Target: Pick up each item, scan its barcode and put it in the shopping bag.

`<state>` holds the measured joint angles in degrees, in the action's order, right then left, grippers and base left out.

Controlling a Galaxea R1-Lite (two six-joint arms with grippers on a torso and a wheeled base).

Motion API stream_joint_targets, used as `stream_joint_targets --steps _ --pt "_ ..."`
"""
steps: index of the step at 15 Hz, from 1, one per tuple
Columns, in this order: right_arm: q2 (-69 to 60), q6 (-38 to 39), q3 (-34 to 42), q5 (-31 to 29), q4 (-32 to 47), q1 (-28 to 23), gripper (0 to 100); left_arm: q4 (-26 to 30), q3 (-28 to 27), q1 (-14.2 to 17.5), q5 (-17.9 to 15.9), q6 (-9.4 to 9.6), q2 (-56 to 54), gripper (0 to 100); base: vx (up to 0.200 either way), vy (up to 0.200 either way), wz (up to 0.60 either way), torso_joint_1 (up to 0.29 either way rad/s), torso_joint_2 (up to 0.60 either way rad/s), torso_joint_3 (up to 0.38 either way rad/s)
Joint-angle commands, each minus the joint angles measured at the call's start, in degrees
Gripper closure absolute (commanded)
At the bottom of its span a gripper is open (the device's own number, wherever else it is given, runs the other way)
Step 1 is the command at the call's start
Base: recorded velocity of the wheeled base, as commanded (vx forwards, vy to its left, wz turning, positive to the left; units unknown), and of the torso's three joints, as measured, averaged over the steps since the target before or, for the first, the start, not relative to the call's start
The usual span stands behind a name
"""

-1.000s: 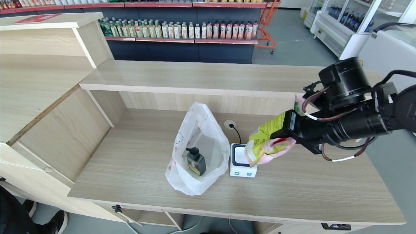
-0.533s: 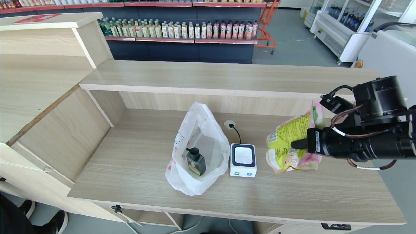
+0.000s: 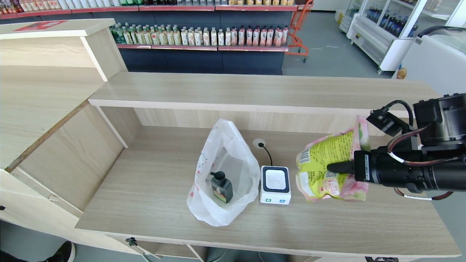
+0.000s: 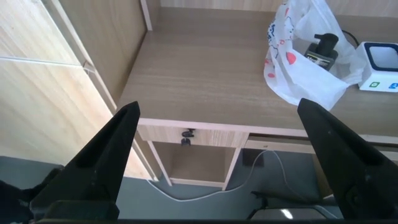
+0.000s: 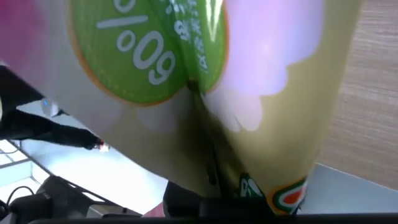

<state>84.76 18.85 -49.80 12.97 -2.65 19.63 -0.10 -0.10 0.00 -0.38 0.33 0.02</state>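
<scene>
Pouch (image 3: 329, 151) with barcode (image 3: 305, 157), in right gripper (image 3: 330, 167)

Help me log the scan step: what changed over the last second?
The right pincer, shut on the snack pouch, carried it from above the scanner away to the robot's right, clear of it. Nothing was let go. The shopping bag and the pump bottle in it stayed put.

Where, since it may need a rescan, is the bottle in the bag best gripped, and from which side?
Probably the bottle by its flat body just under the pump neck, coming down from above through the open mouth of the bag. The bottle stands upright with the pump on top. The bag's walls wrap its sides, and the scanner stands close beside the bag, so a sideways approach looks blocked.
</scene>
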Motion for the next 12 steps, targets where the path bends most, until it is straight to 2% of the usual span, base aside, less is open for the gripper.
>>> stream_joint_targets --steps 1,2,4,5,6,8,9,12 --pt "4.0 0.0 0.2 0.0 -2.4 0.1 100 0.0 0.0 0.0 0.0 0.02 0.0 0 0.200 0.200 0.00 0.012 0.01 0.007" --pt "6.7 0.0 0.1 0.1 -5.0 0.1 100 0.0 0.0 0.0 0.0 -0.07 0.0 0 0.200 0.200 0.00 0.022 0.01 0.002" --pt "11.4 0.2 -0.6 1.4 -10.9 0.2 100 0.0 0.0 0.0 0.0 -0.59 0.0 0 0.000 0.000 0.00 0.000 0.00 0.000" --pt "12.1 1.2 -1.2 2.3 -12.4 0.8 100 0.0 0.0 0.0 0.0 -0.59 0.0 0 0.000 0.000 0.00 0.000 0.00 0.000" --pt "13.4 7.2 -1.5 3.1 -13.8 3.3 100 0.0 0.0 0.0 0.0 -0.59 0.0 0 0.000 0.000 0.00 0.000 0.00 0.000" --pt "16.2 7.8 -1.2 2.8 -14.0 4.5 100 0.0 0.0 0.0 0.0 -0.59 0.0 0 0.000 0.000 0.00 0.000 0.00 0.000" --pt "17.5 7.0 -1.0 2.7 -14.0 5.2 100 0.0 0.0 0.0 0.0 -0.59 0.0 0 0.000 0.000 0.00 0.000 0.00 0.000" --pt "21.9 -3.5 -0.9 1.4 -15.5 5.4 100 0.0 0.0 0.0 0.0 -0.59 0.0 0 0.000 0.000 0.00 0.000 0.00 0.000"
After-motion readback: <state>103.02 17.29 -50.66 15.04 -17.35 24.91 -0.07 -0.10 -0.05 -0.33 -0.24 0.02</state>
